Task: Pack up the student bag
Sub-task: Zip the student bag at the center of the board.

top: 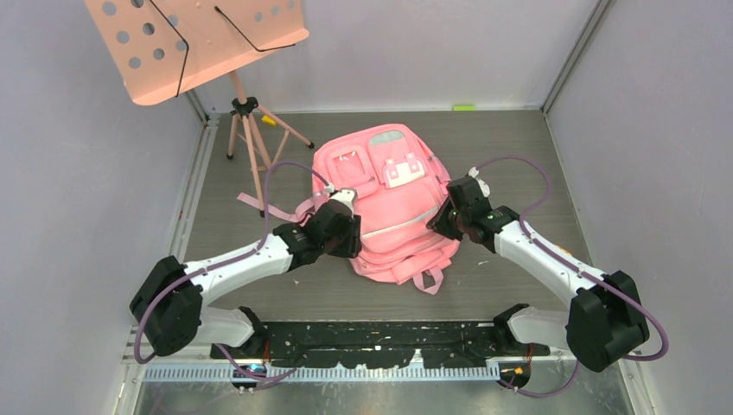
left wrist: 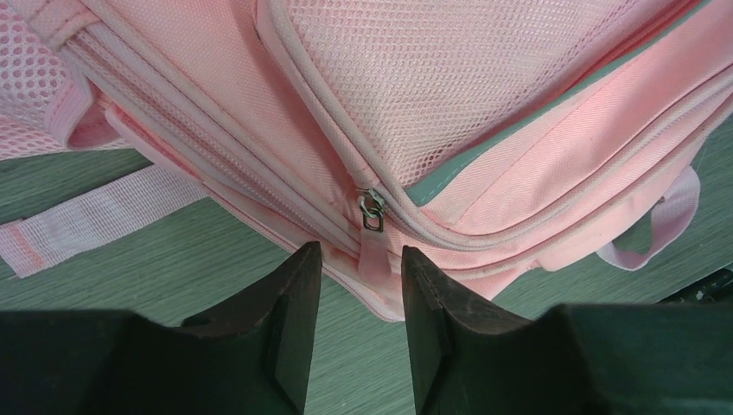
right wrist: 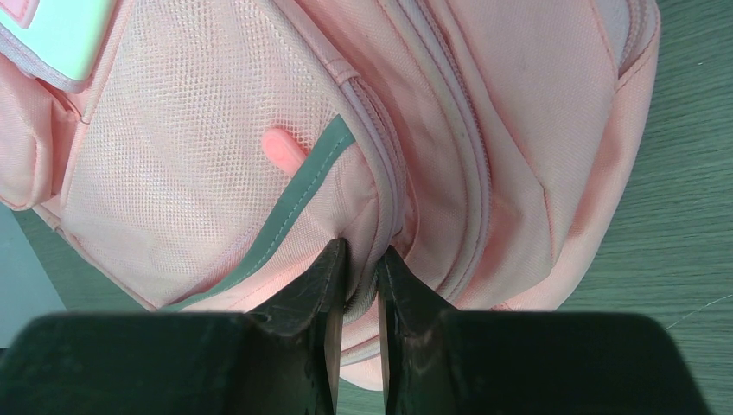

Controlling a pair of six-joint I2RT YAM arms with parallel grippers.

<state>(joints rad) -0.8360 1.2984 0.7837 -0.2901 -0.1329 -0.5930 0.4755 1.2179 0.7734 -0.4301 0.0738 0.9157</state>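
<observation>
Right hand (right wrist: pixel 362 252) pinches student bag (top: pixel 398 216) edge; left hand (left wrist: pixel 360 253) open.

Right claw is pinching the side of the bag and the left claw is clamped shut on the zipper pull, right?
No. The left claw is open: the left wrist view shows its fingers apart, with the zipper pull just beyond the tips, ungripped. The right claw does pinch the side of the student bag.
</observation>
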